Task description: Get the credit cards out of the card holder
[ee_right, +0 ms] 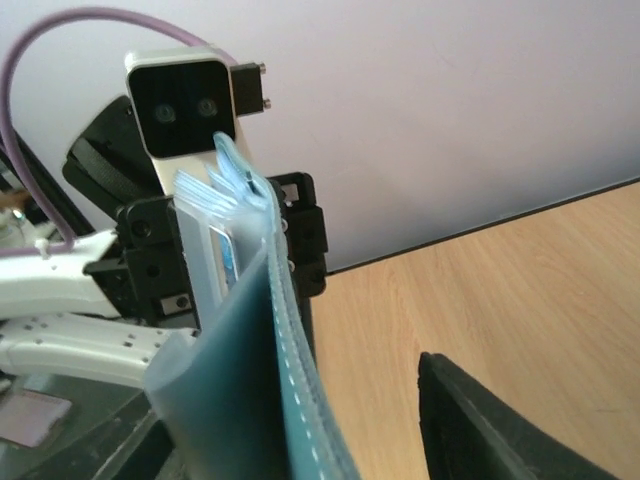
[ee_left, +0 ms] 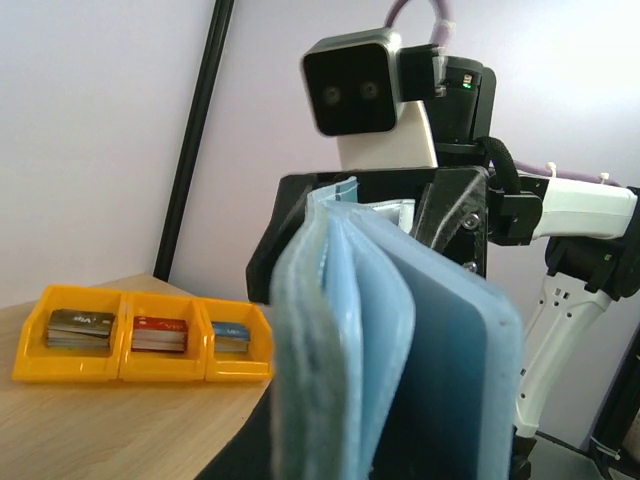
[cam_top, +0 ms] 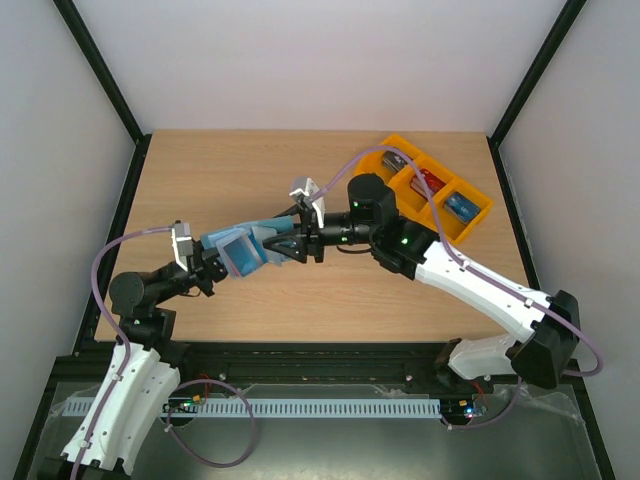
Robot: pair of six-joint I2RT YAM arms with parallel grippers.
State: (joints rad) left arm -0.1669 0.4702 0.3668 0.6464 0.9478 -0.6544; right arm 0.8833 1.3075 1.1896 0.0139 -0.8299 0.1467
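The teal-blue card holder hangs open in the air over the table's middle, held by my left gripper, which is shut on its lower end. In the left wrist view the card holder fills the centre and hides my left fingers. My right gripper is open, its black fingers on either side of the holder's upper pages. In the right wrist view one finger stands well apart from the holder's cover. A blue card shows in a clear pocket.
An orange three-compartment tray sits at the table's far right, also in the left wrist view. It holds stacks of dark grey cards, red cards and blue cards. Black frame posts stand at the table's corners.
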